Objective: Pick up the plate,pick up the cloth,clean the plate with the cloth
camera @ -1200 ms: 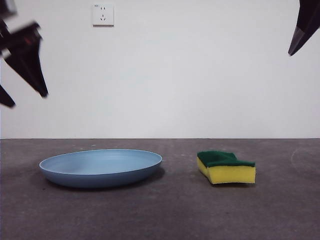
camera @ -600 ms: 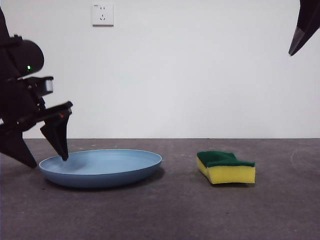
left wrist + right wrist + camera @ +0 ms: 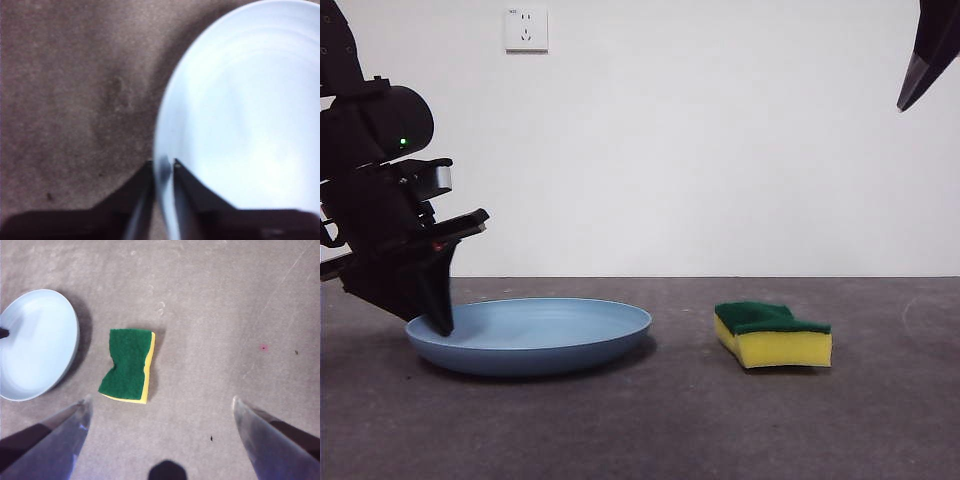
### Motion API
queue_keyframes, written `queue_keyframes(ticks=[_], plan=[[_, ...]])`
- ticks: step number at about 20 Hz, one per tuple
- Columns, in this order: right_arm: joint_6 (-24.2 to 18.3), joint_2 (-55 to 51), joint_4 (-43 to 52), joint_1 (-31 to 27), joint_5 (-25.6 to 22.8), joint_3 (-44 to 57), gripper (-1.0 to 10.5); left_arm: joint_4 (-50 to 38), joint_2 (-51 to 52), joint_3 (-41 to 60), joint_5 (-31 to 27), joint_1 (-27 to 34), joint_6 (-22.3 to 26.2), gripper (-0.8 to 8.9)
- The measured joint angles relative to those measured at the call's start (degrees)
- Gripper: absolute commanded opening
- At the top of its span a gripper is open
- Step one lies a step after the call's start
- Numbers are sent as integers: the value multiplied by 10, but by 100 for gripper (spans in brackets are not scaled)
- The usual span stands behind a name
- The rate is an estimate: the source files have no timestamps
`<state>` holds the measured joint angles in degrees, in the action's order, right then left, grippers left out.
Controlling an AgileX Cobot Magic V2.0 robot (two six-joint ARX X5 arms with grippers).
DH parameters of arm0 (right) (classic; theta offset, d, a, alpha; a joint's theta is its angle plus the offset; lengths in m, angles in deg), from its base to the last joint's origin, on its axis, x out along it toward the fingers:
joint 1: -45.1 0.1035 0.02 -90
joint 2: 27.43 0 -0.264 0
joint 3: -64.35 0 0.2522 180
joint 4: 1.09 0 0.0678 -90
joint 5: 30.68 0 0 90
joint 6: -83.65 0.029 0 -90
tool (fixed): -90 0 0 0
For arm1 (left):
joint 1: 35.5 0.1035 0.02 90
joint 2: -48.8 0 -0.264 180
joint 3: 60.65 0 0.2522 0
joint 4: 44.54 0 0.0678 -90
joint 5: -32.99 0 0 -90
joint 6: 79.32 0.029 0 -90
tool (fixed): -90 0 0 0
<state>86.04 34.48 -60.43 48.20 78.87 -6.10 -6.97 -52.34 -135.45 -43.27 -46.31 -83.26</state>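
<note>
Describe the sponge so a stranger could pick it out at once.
Start at the dark grey table. Beside the wide, round light-blue plate, apart from it, lies the small rectangular yellow foam sponge. Its dark green scouring layer faces up and its long sides pinch inward, unlike the smooth plate.

Setting appears to be a plain robot test room or lab: a bare white wall (image 3: 720,150) carrying one wall socket (image 3: 526,29), and a dark grey, felt-like surface (image 3: 650,420) holding only staged items beneath robot arms.

grey table (image 3: 650,430), white wall socket (image 3: 526,29)
</note>
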Motion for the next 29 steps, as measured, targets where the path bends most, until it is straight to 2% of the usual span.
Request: queue_keyframes(ticks=[3, 5, 6, 7, 10, 12, 15, 18, 20, 22, 25, 29], plan=[[2, 0, 17, 11, 29, 0, 467, -3, 0, -1, 6, 0, -2, -9], [3, 6, 43, 32, 29, -1, 389, 9, 14, 0, 6, 0, -2, -9], [4, 16, 49, 47, 29, -4, 323, 15, 30, 0, 5, -1, -1, -9], [4, 31, 49, 65, 28, -10, 303, 25, 51, 0, 4, -2, 0, -9], [-1, 94, 49, 117, 25, -44, 302, 57, 124, 0, 3, -4, 5, -9], [-4, 139, 50, 144, -8, -72, 302, 76, 179, 0, 2, -5, 5, -9], [-5, 214, 56, 188, -99, -104, 302, 106, 261, 0, 2, -6, 5, -9], [-5, 281, 80, 216, -109, -104, 299, 125, 321, 0, 2, -6, 6, -9], [-5, 322, 90, 233, -135, -104, 278, 130, 344, 0, 2, -6, 6, -9], [-5, 356, 91, 249, -162, -104, 278, 145, 350, 0, 2, -6, 7, -9], [-5, 392, 97, 259, -168, -104, 274, 168, 349, 0, 2, -6, 12, -9], [-5, 421, 112, 261, -171, -108, 83, 168, 349, 0, -1, -6, 20, -9]])
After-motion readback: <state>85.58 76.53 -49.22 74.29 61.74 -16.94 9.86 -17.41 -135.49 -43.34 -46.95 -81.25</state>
